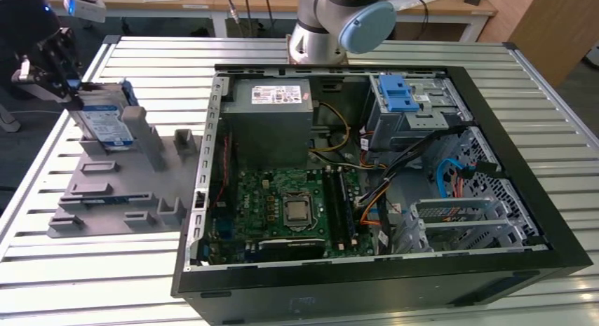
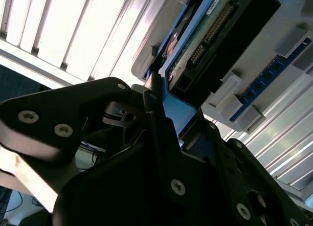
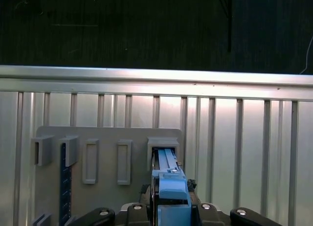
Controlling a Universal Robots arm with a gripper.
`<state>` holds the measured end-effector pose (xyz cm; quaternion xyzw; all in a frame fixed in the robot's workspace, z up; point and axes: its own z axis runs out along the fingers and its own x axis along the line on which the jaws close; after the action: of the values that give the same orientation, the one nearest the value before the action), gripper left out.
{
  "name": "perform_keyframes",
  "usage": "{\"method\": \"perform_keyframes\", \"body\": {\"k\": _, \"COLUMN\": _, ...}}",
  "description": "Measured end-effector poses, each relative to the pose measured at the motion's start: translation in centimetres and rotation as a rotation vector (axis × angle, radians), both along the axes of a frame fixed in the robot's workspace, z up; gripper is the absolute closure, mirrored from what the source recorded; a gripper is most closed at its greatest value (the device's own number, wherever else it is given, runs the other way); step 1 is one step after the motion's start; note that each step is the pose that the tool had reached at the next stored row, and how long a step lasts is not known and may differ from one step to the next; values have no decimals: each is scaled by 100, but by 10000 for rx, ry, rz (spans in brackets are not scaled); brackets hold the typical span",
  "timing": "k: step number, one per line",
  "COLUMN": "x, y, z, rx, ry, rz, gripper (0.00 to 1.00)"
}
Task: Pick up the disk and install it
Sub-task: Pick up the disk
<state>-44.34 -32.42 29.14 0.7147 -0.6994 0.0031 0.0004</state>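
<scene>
Gripper [image 1: 77, 93]: fingers [image 2: 157, 119] clamped on the disk [image 1: 105, 123], which stands upright in grey holder [image 1: 112, 194].

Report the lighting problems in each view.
Exterior view: even light, no glare on the computer case. Second wrist view: table slats glare to white. First wrist view: black beyond the table slats, disk evenly lit.
</scene>
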Motion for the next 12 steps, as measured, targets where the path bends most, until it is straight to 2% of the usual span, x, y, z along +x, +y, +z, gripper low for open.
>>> {"method": "perform_keyframes", "body": {"k": 12, "x": 0, "y": 0, "z": 118, "rx": -1, "ry": 1, "rz": 0, "gripper": 64}}
